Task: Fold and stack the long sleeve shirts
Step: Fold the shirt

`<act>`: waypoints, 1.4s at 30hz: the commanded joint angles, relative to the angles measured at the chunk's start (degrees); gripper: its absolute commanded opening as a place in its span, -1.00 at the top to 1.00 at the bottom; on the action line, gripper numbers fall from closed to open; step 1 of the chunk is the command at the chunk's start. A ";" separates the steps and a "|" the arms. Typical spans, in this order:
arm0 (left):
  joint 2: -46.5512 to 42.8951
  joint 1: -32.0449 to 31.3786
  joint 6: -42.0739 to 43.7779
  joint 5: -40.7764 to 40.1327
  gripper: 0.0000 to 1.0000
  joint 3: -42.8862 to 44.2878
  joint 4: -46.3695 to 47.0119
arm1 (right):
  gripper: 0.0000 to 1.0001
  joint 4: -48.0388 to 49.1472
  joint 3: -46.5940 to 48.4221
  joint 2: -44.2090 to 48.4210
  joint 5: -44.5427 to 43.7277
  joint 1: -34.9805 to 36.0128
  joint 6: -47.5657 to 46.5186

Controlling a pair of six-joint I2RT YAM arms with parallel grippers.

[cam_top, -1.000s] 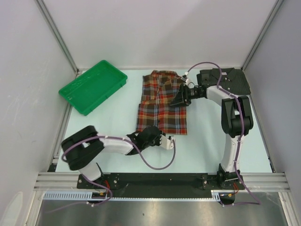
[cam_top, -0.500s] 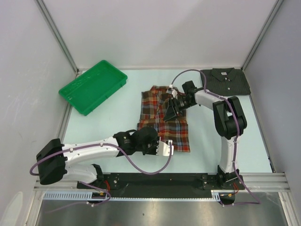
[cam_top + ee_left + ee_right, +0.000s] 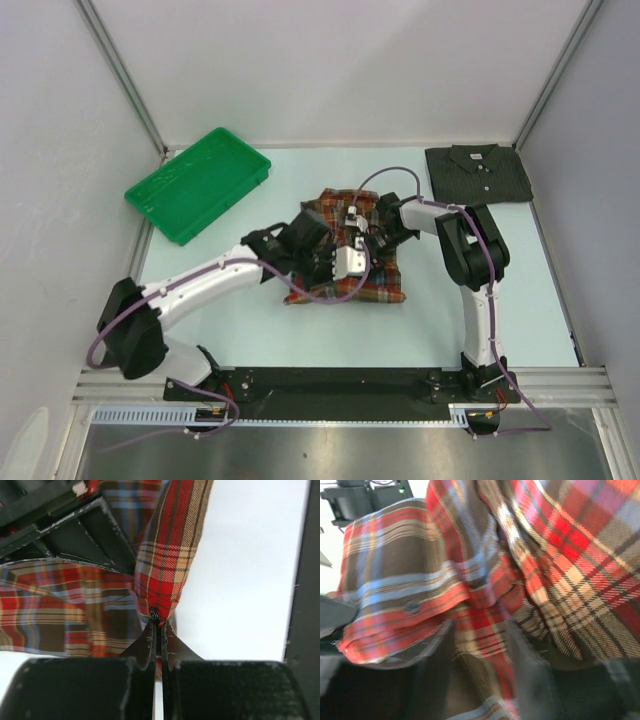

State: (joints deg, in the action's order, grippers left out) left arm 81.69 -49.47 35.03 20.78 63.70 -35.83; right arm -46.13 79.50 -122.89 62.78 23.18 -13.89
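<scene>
Two shirts on the desk [image 3: 300, 338]. Plaid shirt [image 3: 385, 285] sits mid-frame in the top view, with both arms over it. It's bunched rather than flat. The straight lower edge runs left-right across the frame and the narrower rumpled end points toward the top. Its footprint is roughly as wide as it is tall, so there's no clear long axis. The fabric is woven check in red, brown, navy and tan, soft, with creases and raised folds.

Grey shirt [image 3: 478, 172] is in the upper right, well apart from the plaid one. It lies as a flat, neat rectangle with the long side left-right, the collar toward the top of the frame, and the button line running top to bottom. It's plain dark charcoal, matte.

Left end effector [image 3: 158, 624] is pinched closed on a folded edge of the plaid. A small dark button sits right at the fingertips, and the fold rises away from them as a narrow ridge.

Right end effector [image 3: 480, 665]: fingers [image 3: 437, 680] are apart with plaid cloth lying in the gap. The view is blurred, but the cloth isn't clamped, just lying there.

Green tray [image 3: 198, 183] is in the upper left, rigid plastic with a raised rim, set diagonally.
</scene>
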 commanded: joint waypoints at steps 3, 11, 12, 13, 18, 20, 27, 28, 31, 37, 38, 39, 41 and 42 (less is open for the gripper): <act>12.24 8.68 9.96 11.02 0.96 14.94 -9.40 | -0.38 -9.05 13.64 2.48 -0.11 -4.36 -3.50; 32.46 16.42 21.39 19.30 0.65 37.97 -21.20 | -0.86 -14.95 16.23 6.87 -3.28 -16.84 -9.75; 35.26 16.69 21.75 19.91 0.65 39.03 -21.64 | -0.89 -14.95 15.16 8.18 -3.37 -17.20 -10.01; 36.77 17.30 21.93 20.53 0.65 40.35 -21.65 | -0.90 -14.43 14.11 8.98 -3.11 -17.55 -10.10; 42.93 18.18 22.54 20.27 0.65 41.85 -21.73 | -0.93 -6.80 3.76 11.88 -3.45 -17.56 -6.51; 44.52 18.27 21.67 20.01 0.64 42.56 -21.12 | -0.93 -2.05 2.24 11.54 -3.90 -17.38 -5.28; 46.80 18.53 17.45 19.83 0.56 44.40 -17.78 | -0.33 3.84 0.30 10.74 -7.85 -15.27 -3.25; 46.54 18.80 16.75 19.83 0.53 44.49 -17.52 | -0.16 4.81 -0.48 11.00 -8.11 -15.36 -2.03; 44.70 19.93 14.99 19.57 0.23 43.97 -17.34 | 0.32 7.36 -1.54 11.88 -8.64 -15.71 -0.27; 37.50 29.84 -1.32 24.47 -0.30 37.57 -18.31 | 0.90 11.14 -2.87 12.15 -11.02 -15.80 0.88; 36.71 31.35 -3.54 25.01 -0.33 36.07 -17.61 | 0.92 11.50 -2.78 12.06 -11.10 -15.80 1.06; 35.83 32.67 -5.39 25.45 -0.39 34.40 -16.73 | 0.96 12.28 -2.95 12.23 -11.54 -15.80 1.06; 33.11 35.93 -9.53 25.46 -0.42 28.86 -12.70 | 1.00 12.64 -3.21 12.32 -11.63 -16.06 0.80; 32.40 37.33 -10.49 25.37 -0.43 27.28 -11.38 | 1.00 12.56 -3.22 12.41 -11.54 -15.97 0.71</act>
State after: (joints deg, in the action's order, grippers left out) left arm 120.33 -17.72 34.83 42.52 96.92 -51.55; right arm -37.28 76.47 -113.03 52.25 7.49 -13.43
